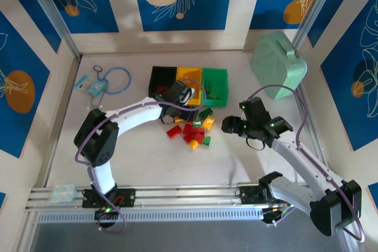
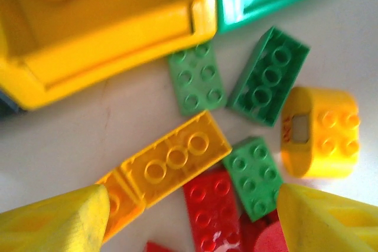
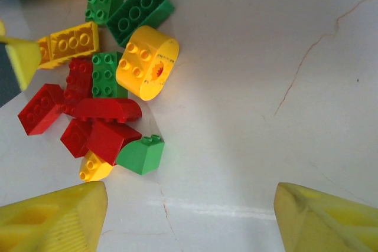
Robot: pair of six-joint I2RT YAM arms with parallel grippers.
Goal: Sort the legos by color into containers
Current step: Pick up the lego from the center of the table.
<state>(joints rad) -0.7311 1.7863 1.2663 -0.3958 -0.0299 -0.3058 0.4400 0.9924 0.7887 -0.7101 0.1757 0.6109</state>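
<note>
Obs: the legos (image 1: pixel 192 131) lie in one loose mixed pile on the table (image 1: pixel 153 157), just in front of the containers (image 1: pixel 190 74) and nearest the yellow and green bins. Reds, yellows and greens are jumbled and touching. I can tell from above that some bricks already sit in the bins. Judging by the pile, most of the sorting is undone.

Arm 1: the left end effector (image 2: pixel 192 205) has its jaws spread wide with nothing between them. It hangs low over the bin-side edge of the pile. A long yellow brick (image 2: pixel 174 157) lies studs down between the fingers (image 2: pixel 53 222). A red brick (image 2: pixel 212 208) touches it on one side and an orange brick (image 2: pixel 124 196) butts against its end. The yellow bin (image 2: pixel 118 39) is just beyond.
- Judgement: the pose suits a pick of the long yellow brick, and the short carry to its bin is a reason to start at this edge.
- Risk: the jaws straddle the neighbours too, so closing could catch or shove the red brick.

Arm 2: the right end effector (image 3: pixel 189 205) is also wide open and empty, over bare table to the right of the pile and apart from the bricks. Its view has a rounded yellow brick (image 3: pixel 146 62) at the pile's edge and a green brick (image 3: pixel 142 154) on the side nearest it.
- Judgement: it is held clear so the two arms do not crowd one small pile.
- The green brick looks like its easiest reach, with the green bin (image 1: pixel 215 75) on its side.

The mint case (image 1: pixel 279 66) stands at the far right, not involved.
</note>
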